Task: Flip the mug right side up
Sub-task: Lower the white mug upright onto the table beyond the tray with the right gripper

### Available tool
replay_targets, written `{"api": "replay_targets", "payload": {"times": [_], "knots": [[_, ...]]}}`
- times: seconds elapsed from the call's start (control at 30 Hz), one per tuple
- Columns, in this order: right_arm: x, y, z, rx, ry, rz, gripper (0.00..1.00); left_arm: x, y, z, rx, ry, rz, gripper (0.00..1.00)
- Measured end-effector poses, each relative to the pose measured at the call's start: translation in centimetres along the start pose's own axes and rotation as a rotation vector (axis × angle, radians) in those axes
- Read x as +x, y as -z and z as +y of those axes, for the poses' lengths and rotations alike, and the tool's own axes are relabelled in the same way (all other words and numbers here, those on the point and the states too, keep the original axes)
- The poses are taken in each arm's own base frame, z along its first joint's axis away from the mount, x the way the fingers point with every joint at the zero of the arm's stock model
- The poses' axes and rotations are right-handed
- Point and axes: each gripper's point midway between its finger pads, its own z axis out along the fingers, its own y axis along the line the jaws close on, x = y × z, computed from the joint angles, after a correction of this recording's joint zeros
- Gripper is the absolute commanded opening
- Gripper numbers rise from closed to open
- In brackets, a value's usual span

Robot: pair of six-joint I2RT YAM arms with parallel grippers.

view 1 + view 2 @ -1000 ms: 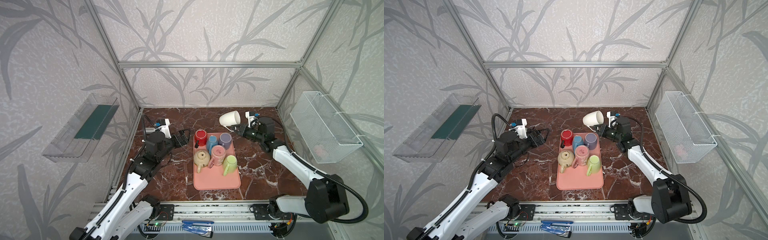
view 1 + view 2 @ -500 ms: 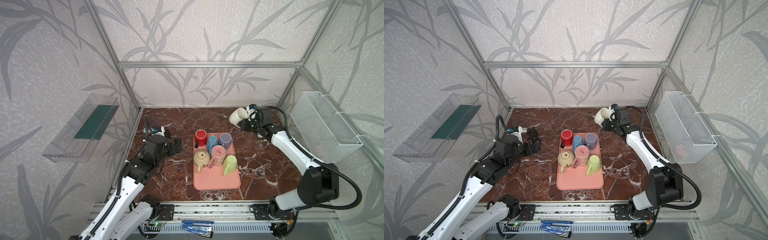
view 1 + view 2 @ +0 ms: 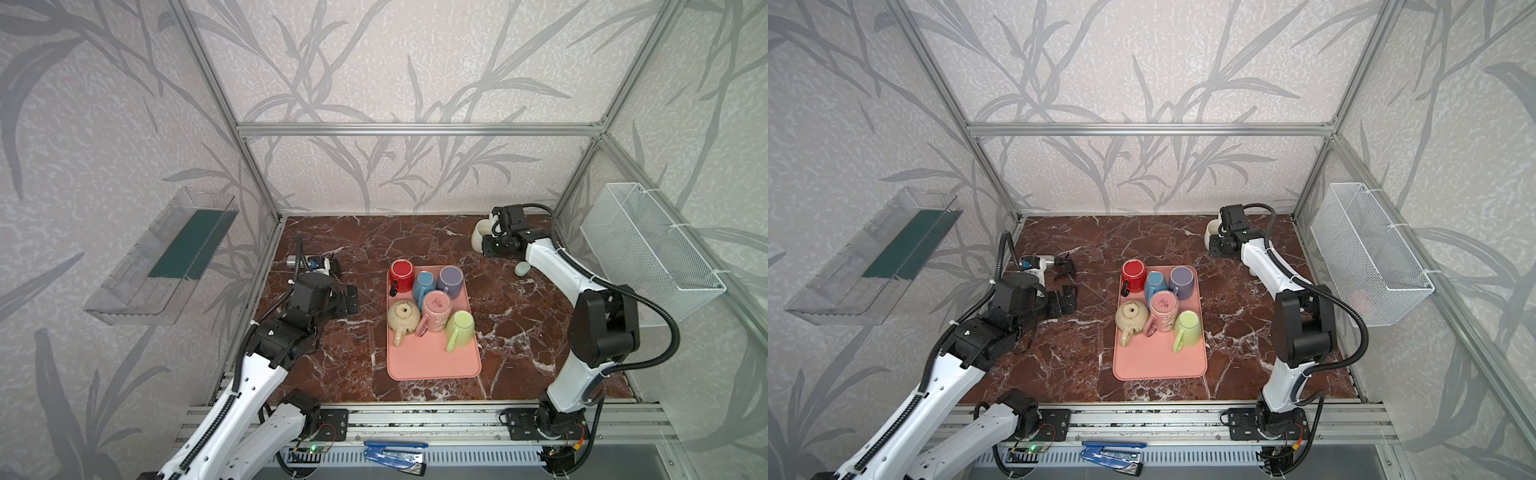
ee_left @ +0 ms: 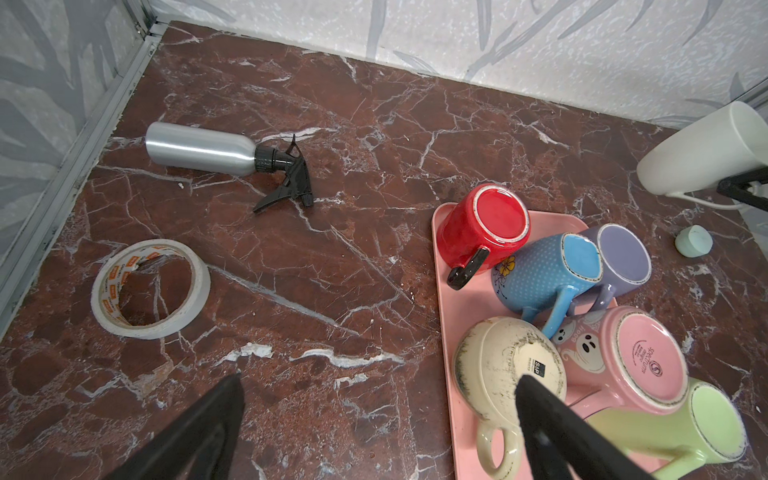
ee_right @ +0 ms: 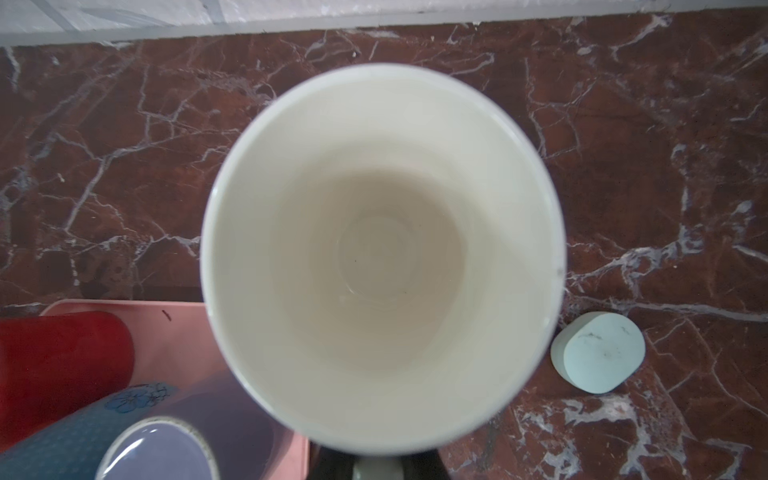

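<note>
The white mug (image 3: 481, 237) (image 3: 1212, 233) is held at the back right of the marble table, beyond the pink tray (image 3: 432, 361). My right gripper (image 3: 495, 232) (image 5: 378, 467) is shut on its handle. In the right wrist view the mug (image 5: 382, 249) faces the camera with its empty mouth, so it is turned mouth up. The left wrist view shows the mug (image 4: 702, 149) just off the table and still tilted. My left gripper (image 3: 347, 297) (image 4: 378, 401) stands open and empty, high over the table left of the tray.
The tray (image 3: 1158, 361) carries several upside-down mugs: red (image 3: 401, 270), blue, purple, pink, cream and green. A spray bottle (image 4: 199, 148) and a tape roll (image 4: 109, 286) lie at left. A pale oval object (image 5: 598, 351) lies beside the white mug. A wire basket (image 3: 648, 245) hangs on the right wall.
My right arm has carried the white mug from above the tray's back edge to the back right corner, lowered it and turned it mouth up. My left arm has drawn back and down.
</note>
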Motion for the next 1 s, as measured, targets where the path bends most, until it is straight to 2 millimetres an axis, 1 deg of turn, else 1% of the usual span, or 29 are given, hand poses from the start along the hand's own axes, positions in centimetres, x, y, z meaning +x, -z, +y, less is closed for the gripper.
{"api": "replay_targets", "payload": {"times": [0.13,0.27,0.33,0.53,0.73,0.97,1.0], "knots": [[1.2,-2.0,-2.5,0.043,-0.019,0.054,0.0,0.2,0.0,-0.1,0.005,-0.01,0.007,0.99],[1.7,-3.0,-4.5,0.079,-0.034,0.078,0.0,0.5,-0.2,-0.3,0.017,-0.014,0.019,1.0],[1.7,-3.3,-5.1,0.1,-0.032,0.08,0.0,0.8,-0.4,-0.4,0.022,-0.016,0.033,1.0],[0.2,-4.7,-5.6,0.126,0.003,0.065,0.0,1.5,-1.1,-1.0,0.05,-0.023,0.075,0.99],[0.4,-6.6,-5.9,0.141,0.041,0.091,0.0,1.6,-1.1,-1.4,0.071,-0.023,0.085,1.0],[0.2,-6.6,-6.0,0.148,0.058,0.087,0.0,2.0,-1.4,-1.5,0.076,-0.026,0.105,0.99],[0.2,-6.6,-6.0,0.148,0.059,0.087,0.03,2.1,-1.5,-1.5,0.077,-0.026,0.108,0.99]]}}
